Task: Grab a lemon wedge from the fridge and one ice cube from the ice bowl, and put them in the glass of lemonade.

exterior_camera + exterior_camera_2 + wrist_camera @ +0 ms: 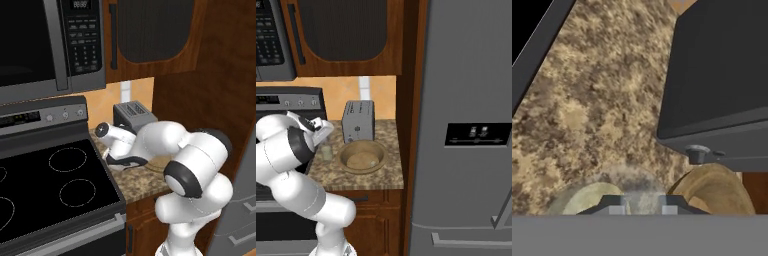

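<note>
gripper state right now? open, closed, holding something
Gripper: cannot be told. Just the two fingertips show in the hand view, low over the glass of lemonade beside the ice bowl.

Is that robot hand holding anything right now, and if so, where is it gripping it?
It cannot be told. The gripper hovers over the glass of lemonade beside the ice bowl; its fingertips barely show, and the top of the glass is visible between them.

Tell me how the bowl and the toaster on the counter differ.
The bowl is round, shallow, open-topped and tan; the toaster is boxy, upright and grey. The bowl sits at the counter's front, the toaster behind it by the wall. Both stand on the speckled counter beside the fridge.
</note>
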